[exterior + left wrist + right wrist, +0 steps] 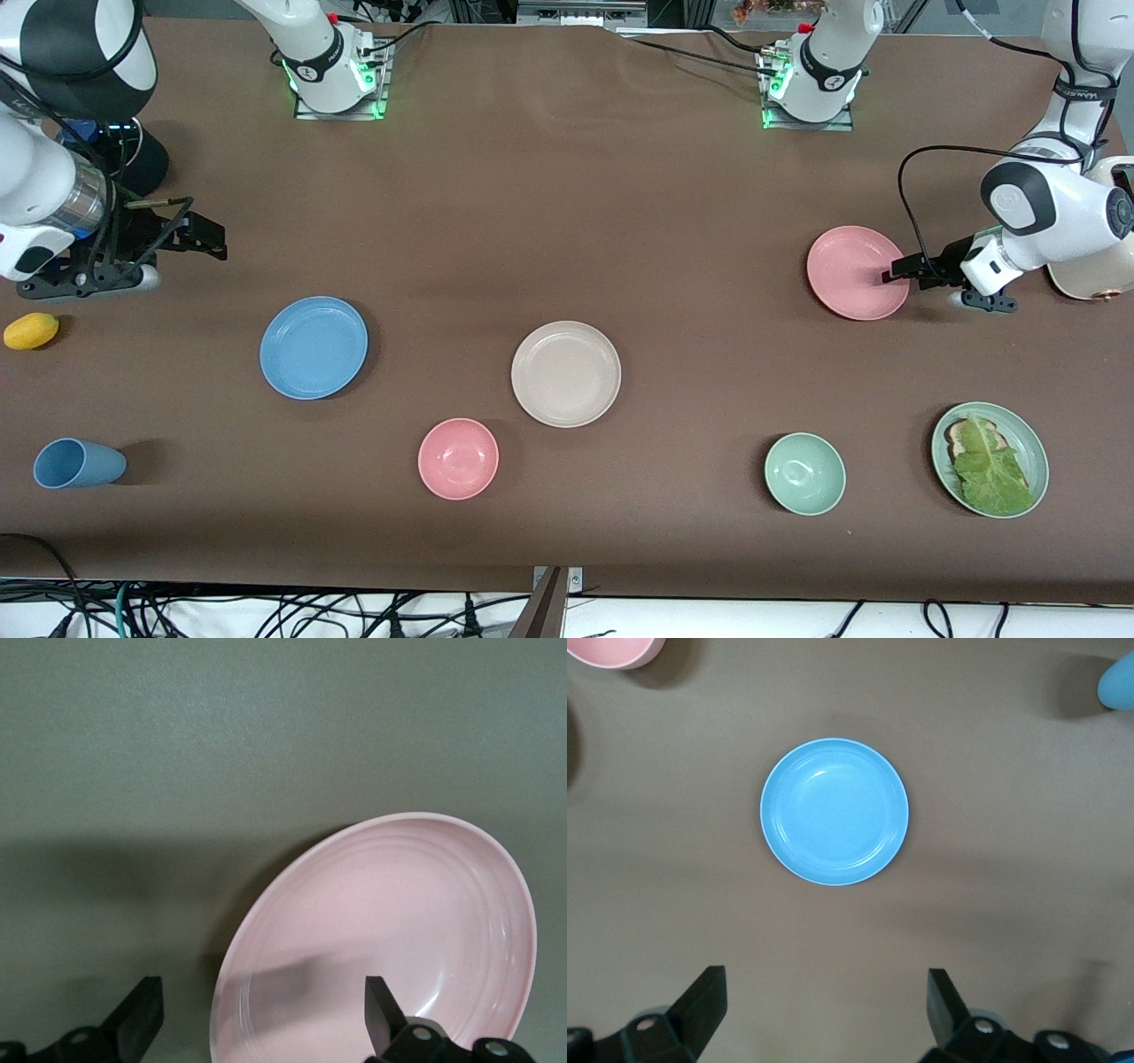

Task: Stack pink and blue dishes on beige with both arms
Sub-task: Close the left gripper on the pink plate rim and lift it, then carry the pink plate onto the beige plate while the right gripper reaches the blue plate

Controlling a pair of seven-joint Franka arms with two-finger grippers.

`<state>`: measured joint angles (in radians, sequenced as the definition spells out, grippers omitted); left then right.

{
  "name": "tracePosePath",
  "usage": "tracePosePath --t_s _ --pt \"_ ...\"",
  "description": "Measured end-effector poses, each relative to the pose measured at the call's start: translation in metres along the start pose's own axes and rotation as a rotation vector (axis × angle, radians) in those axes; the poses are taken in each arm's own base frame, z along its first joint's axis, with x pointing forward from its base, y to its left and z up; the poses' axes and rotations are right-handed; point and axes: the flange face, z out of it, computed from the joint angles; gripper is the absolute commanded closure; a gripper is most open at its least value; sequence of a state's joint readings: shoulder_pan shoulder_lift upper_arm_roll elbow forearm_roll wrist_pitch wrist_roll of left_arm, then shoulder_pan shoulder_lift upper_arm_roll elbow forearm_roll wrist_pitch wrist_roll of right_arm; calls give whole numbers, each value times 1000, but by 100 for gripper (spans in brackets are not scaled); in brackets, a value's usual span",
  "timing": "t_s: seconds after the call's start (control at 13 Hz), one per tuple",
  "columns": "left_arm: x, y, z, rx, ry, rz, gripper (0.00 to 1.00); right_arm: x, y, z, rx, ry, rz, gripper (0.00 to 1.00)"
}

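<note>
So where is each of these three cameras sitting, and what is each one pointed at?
Front view: high across the table, facing both arm bases; shows both arms, the beige plate, the left gripper open at the pink plate and the right gripper open, up in the air.
Left wrist view: on the left wrist, looking close at the pink plate; its fingertips show.
Right wrist view: on the right wrist, looking down on the blue plate; its fingertips show.
Shared: each wrist's plate also appears in the front view, blue plate included.
</note>
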<state>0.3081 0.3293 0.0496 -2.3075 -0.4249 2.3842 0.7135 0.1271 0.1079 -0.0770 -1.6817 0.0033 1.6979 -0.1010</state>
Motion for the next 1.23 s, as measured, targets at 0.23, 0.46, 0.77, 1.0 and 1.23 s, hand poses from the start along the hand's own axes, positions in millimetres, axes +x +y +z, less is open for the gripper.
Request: tracePosePath --t_s 0.23,0.46,0.77,1.0,1.23 --pt "-1 -3 8 -4 -5 -9 94 0 0 0 0 1 -3 0" --pt "-2 -3 11 -4 -9 -11 100 1 0 3 0 -3 -3 0" --pt "-2 -3 11 -5 -10 -10 100 2 0 10 0 -6 -3 0" --pt "-2 -2 8 -11 -10 1 100 2 0 10 0 -5 -3 0" --pt "11 8 -17 -53 -22 23 100 2 0 11 0 -5 -3 0"
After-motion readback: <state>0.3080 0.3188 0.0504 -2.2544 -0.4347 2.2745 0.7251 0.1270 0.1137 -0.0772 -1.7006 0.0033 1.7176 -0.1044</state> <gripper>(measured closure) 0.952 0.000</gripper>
